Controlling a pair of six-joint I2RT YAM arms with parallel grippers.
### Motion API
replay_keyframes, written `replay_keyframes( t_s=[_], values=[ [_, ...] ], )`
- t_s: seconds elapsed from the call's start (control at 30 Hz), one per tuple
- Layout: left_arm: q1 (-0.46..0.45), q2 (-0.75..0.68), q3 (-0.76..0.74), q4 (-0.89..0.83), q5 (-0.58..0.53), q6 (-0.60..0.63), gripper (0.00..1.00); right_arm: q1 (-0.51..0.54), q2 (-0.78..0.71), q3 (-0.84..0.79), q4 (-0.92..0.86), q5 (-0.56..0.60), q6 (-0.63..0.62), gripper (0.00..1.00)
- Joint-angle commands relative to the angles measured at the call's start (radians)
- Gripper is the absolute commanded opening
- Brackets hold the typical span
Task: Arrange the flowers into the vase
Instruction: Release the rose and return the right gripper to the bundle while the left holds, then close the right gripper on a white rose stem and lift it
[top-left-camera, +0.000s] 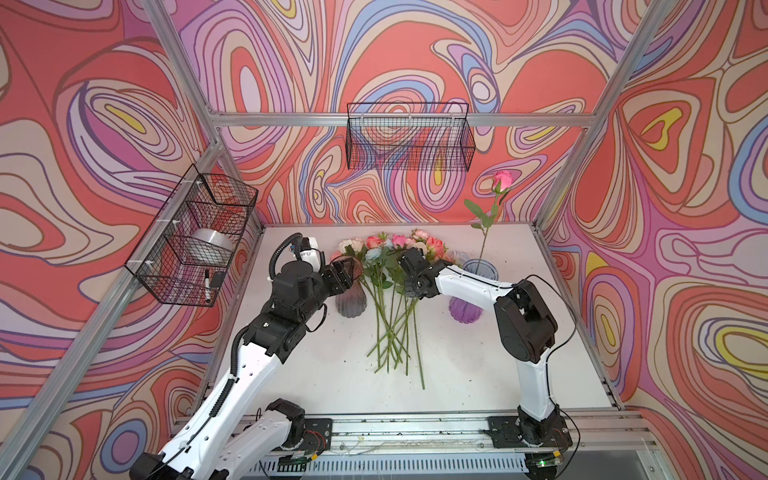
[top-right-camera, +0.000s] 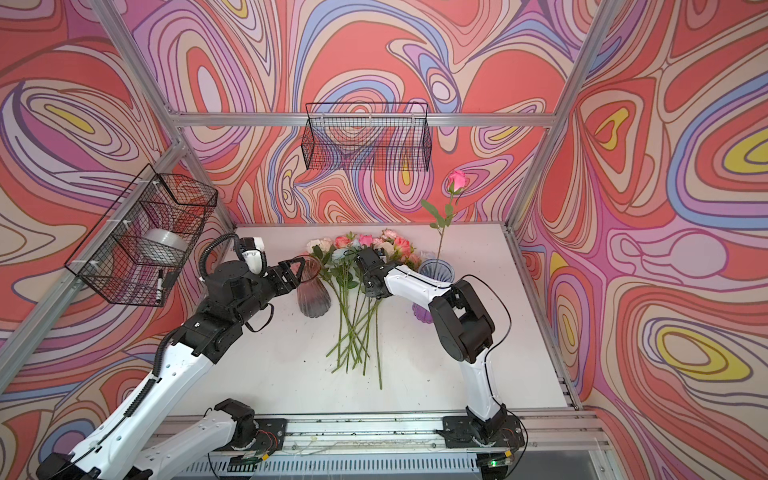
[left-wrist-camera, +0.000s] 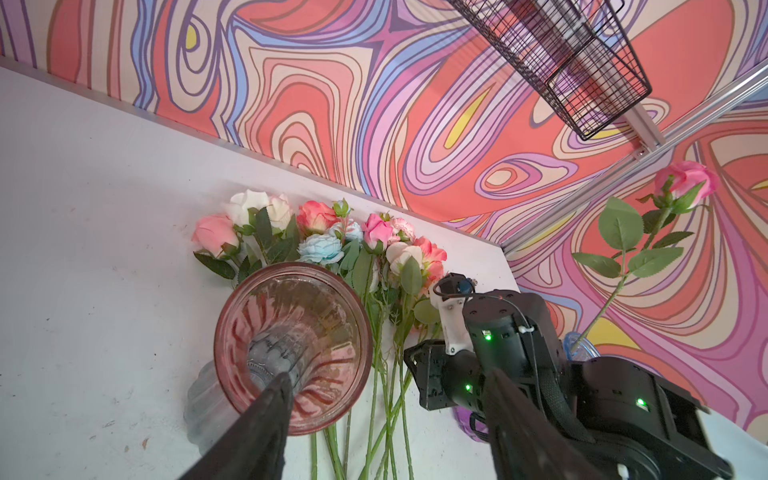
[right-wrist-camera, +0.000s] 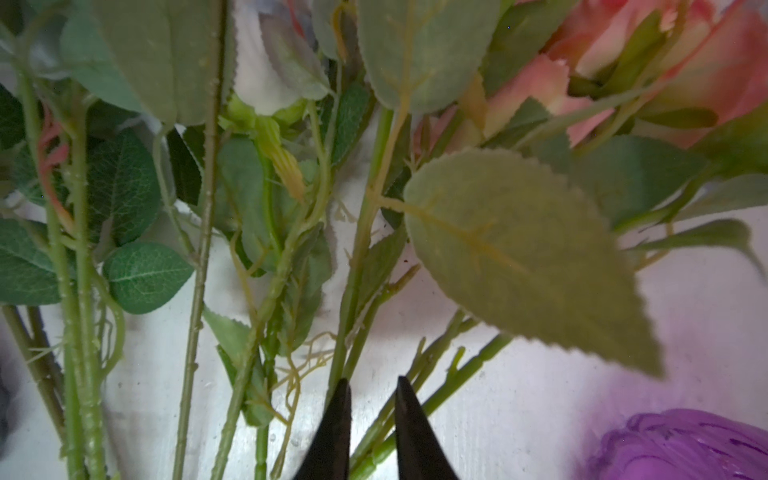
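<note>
Pink glass vase (left-wrist-camera: 291, 286): upright on the white table (top-left-camera: 478, 365).
Left gripper (left-wrist-camera: 388, 376): jaws wide apart at that vase's rim.
Flowers (top-left-camera: 384, 270): we see them lying bunched between both vases; one pink rose (top-left-camera: 503, 180) stands in the purple vase (top-left-camera: 464, 311).
Right gripper (right-wrist-camera: 371, 384): fingers nearly together over the stems; we cannot tell if one is clamped.

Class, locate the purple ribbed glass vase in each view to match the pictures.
Both top views: purple ribbed glass vase right of centre, partly behind the right arm.
Left wrist: its rim shows behind that arm.
Right wrist: its body at the frame's edge, beyond the loose flowers.
Shared landmark: those flowers, lying beside it.
</note>
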Motion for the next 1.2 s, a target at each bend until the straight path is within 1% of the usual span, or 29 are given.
replay_keyframes(
  t_s=[0.0, 0.1, 0.2, 0.43, 0.63, 0.7, 0.73, 0.8, 0.87, 1.0, 1.17],
  values=[
    [0.014, 0.004, 0.010, 0.005, 0.039, -0.021, 0.72, -0.001, -0.037, -0.007, 0.013, -0.007, 0.012, 0.18],
    [0.025, 0.006, 0.012, 0.008, 0.055, -0.027, 0.72, -0.001, -0.062, -0.022, 0.040, -0.028, 0.019, 0.19],
    [0.034, 0.006, 0.011, 0.013, 0.066, -0.030, 0.72, -0.001, -0.037, -0.002, 0.032, -0.048, 0.019, 0.23],
    [0.037, 0.011, 0.014, 0.011, 0.072, -0.026, 0.72, -0.002, 0.032, 0.027, 0.026, -0.054, 0.022, 0.23],
    [0.042, 0.010, 0.015, 0.014, 0.085, -0.024, 0.72, -0.009, 0.060, 0.051, 0.013, -0.079, 0.022, 0.18],
    [0.043, 0.010, 0.016, 0.015, 0.088, -0.023, 0.72, -0.010, 0.056, 0.051, 0.016, -0.083, 0.019, 0.15],
    [0.045, 0.009, 0.016, 0.015, 0.087, -0.022, 0.72, -0.011, 0.056, 0.056, 0.013, -0.088, 0.019, 0.13],
    [0.045, 0.008, 0.015, 0.019, 0.092, -0.020, 0.72, -0.015, 0.055, 0.072, -0.007, -0.095, 0.025, 0.05],
    [0.045, 0.008, 0.013, 0.024, 0.097, -0.017, 0.72, -0.014, 0.026, 0.086, -0.034, -0.098, 0.041, 0.00],
    [0.046, 0.008, 0.009, 0.051, 0.134, -0.004, 0.72, -0.013, -0.061, 0.112, -0.090, -0.107, 0.074, 0.00],
    [0.046, -0.004, -0.016, 0.120, 0.197, 0.013, 0.73, -0.012, -0.153, 0.194, -0.228, -0.036, 0.101, 0.00]
  ],
)
